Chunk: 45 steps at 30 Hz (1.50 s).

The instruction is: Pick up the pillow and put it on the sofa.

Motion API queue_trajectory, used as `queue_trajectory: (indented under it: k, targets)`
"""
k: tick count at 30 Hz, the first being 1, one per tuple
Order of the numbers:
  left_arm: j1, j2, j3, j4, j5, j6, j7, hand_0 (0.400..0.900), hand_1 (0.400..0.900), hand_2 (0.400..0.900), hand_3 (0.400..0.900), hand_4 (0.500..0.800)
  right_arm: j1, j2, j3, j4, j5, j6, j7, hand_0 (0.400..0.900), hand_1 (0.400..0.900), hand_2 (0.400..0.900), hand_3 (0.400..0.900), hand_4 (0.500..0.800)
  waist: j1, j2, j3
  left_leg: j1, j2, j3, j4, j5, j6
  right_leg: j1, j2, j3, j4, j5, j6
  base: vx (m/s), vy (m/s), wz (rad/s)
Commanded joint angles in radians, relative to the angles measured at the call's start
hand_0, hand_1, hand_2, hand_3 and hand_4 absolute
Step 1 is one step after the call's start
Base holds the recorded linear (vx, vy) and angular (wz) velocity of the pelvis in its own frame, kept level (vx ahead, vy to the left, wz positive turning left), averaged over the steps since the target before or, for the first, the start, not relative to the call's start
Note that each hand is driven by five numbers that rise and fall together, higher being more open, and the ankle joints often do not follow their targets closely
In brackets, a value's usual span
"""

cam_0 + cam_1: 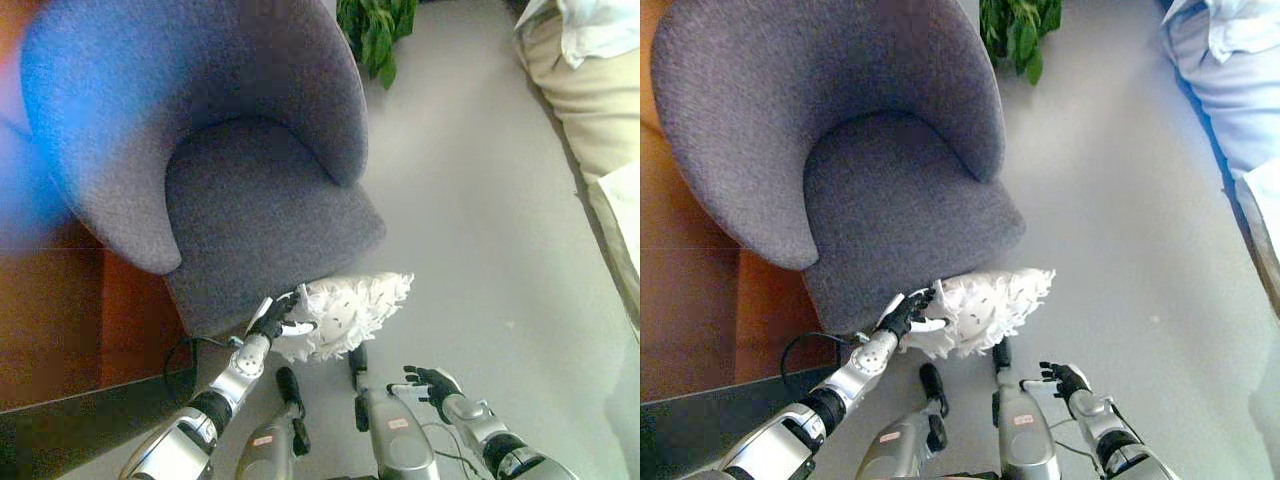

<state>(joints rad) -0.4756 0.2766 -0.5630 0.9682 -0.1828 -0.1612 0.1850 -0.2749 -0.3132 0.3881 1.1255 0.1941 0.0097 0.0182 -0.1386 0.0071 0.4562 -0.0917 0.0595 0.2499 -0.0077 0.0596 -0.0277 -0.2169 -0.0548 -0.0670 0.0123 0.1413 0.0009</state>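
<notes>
A white fluffy pillow [348, 308] stands on the floor against the front of the grey armchair's seat. My left hand [276, 316] is at its left end, with the fingers open and not yet gripping. The grey tub armchair [260, 210] fills the upper left, and its seat is bare. My right hand [432, 383] hovers over the floor at the lower right, away from the pillow, with its fingers spread and holding nothing.
A green potted plant [378, 30] stands behind the armchair at the top. A beige sofa or bed [590, 100] with pale cloth on it runs along the right edge. Brown wooden flooring [70, 330] lies left of the chair, and grey floor [470, 220] spreads between chair and sofa.
</notes>
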Motion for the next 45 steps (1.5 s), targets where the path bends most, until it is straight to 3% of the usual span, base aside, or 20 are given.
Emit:
queue_trajectory:
  k: [1,10,15,27,31,39,45]
  targets:
    - [-0.092,0.023,0.005,0.002,-0.004,-0.057,0.069,0.900,0.900,0.900,0.900,0.800,-0.004,-0.037,0.055,-0.044,0.033,-0.009,-0.022,0.900,0.900,0.900,0.900,0.800,-0.019,-0.035,-0.015,-0.078,0.048,-0.013,0.173,-0.110,-0.029,-0.036,-0.069,0.029,0.102,-0.106,0.113,-0.04,-0.033,-0.06]
    - [-0.172,0.035,-0.011,0.013,0.027,-0.055,0.132,0.900,0.900,0.900,0.900,0.800,-0.042,-0.040,0.075,-0.062,0.070,-0.013,-0.039,0.900,0.900,0.900,0.900,0.800,-0.026,-0.039,0.024,-0.122,0.052,-0.013,0.180,-0.096,-0.039,-0.086,-0.067,0.027,0.112,-0.094,0.107,-0.05,-0.026,-0.01]
    - [-0.197,0.033,-0.014,0.020,0.034,-0.059,0.139,0.900,0.900,0.900,0.900,0.800,-0.056,-0.039,0.077,-0.065,0.078,-0.017,-0.045,0.900,0.900,0.900,0.900,0.800,-0.027,-0.039,0.041,-0.134,0.054,-0.013,0.183,-0.092,-0.043,-0.099,-0.070,0.021,0.121,-0.092,0.106,-0.04,-0.024,0.03]
    - [-0.239,0.031,-0.021,0.047,0.019,-0.032,0.108,0.900,0.900,0.900,0.900,0.800,-0.095,-0.032,0.088,-0.080,0.089,-0.012,-0.064,0.900,0.900,0.900,0.900,0.800,-0.031,-0.038,0.064,-0.164,0.054,-0.008,0.187,-0.086,-0.048,-0.139,-0.074,0.015,0.132,-0.086,0.106,-0.03,-0.007,0.01]
    - [-0.248,0.027,-0.024,0.066,0.019,0.012,0.081,0.900,0.900,0.900,0.900,0.800,-0.109,-0.029,0.096,-0.095,0.091,0.002,-0.073,0.900,0.900,0.900,0.900,0.800,-0.033,-0.040,0.064,-0.178,0.058,-0.001,0.185,-0.080,-0.050,-0.156,-0.074,0.016,0.136,-0.083,0.108,0.00,0.000,0.00]
    - [-0.277,0.027,-0.026,0.092,0.010,0.011,0.073,0.900,0.900,0.900,0.900,0.800,-0.145,-0.026,0.111,-0.117,0.101,0.012,-0.090,0.900,0.900,0.900,0.900,0.800,-0.041,-0.043,0.064,-0.221,0.062,0.010,0.197,-0.075,-0.052,-0.207,-0.071,0.023,0.149,-0.078,0.109,0.00,0.000,0.00]
    - [-0.308,0.028,-0.022,0.105,0.009,0.041,0.066,0.900,0.900,0.900,0.900,0.800,-0.173,-0.025,0.129,-0.153,0.088,0.020,-0.110,0.900,0.900,0.900,0.900,0.800,-0.048,-0.047,0.064,-0.271,0.067,0.020,0.208,-0.067,-0.056,-0.260,-0.068,0.030,0.157,-0.068,0.109,-0.02,-0.005,-0.04]
